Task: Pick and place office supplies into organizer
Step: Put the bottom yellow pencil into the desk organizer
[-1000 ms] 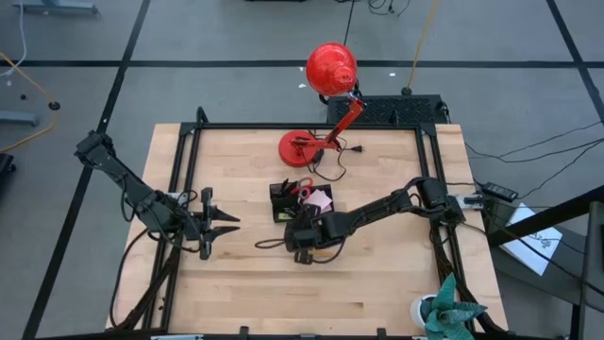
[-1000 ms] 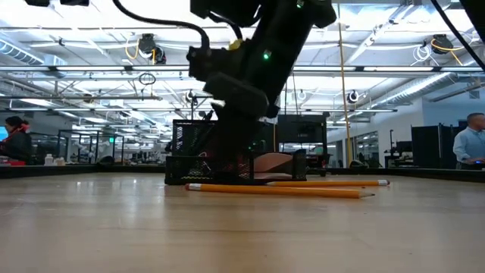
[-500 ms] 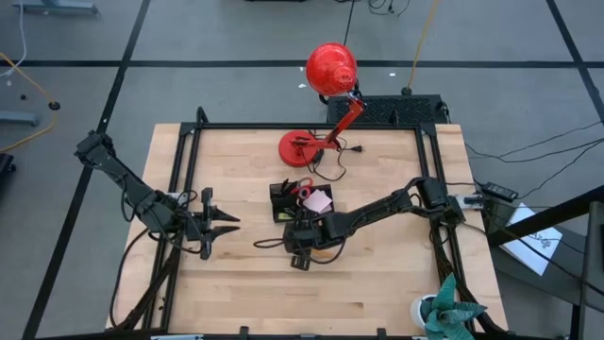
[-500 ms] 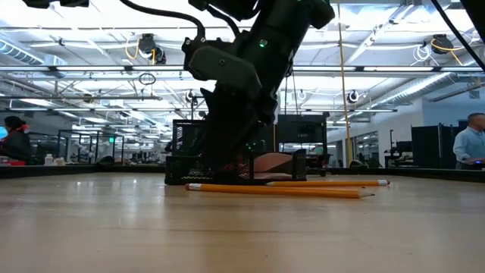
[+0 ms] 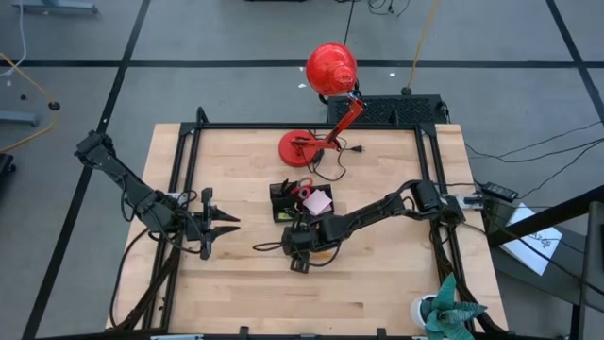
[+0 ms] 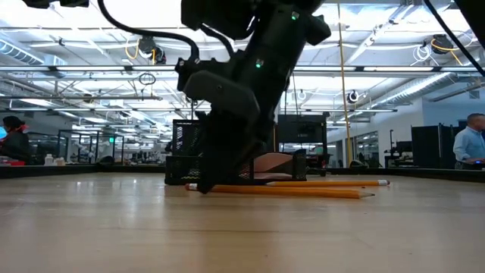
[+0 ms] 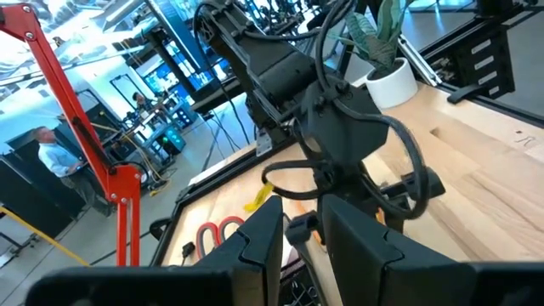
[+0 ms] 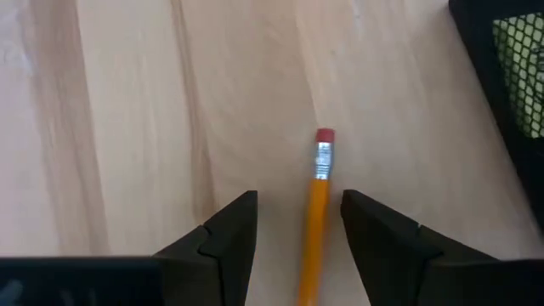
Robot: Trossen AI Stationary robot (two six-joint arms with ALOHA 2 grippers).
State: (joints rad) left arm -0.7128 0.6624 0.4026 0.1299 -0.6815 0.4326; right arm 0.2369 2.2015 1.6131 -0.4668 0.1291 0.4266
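Two orange pencils [image 6: 280,190] lie flat on the table in front of the black mesh organizer [image 5: 282,202]. Red-handled scissors [image 5: 304,189] and a pink pad [image 5: 319,201] sit at the organizer. My right gripper [image 8: 297,229] is open and low over the nearer pencil's eraser end [image 8: 324,137]. One finger stands on each side of the pencil, and I see no touch. In the low view the right gripper [image 6: 206,184] reaches down almost to the table. My left gripper [image 5: 226,225] waits at the table's left side, its fingers a narrow gap apart.
A red desk lamp has its round base [image 5: 300,146] behind the organizer and its head [image 5: 330,68] past the far edge. A potted plant [image 5: 444,314] stands at the near right corner. A small yellow piece [image 7: 257,197] lies near the scissors. Bare wood lies near and left of the pencils.
My right gripper has come down toward the table and slightly toward the near-left, ending at the eraser end of the nearer pencil. The pencils have not moved.
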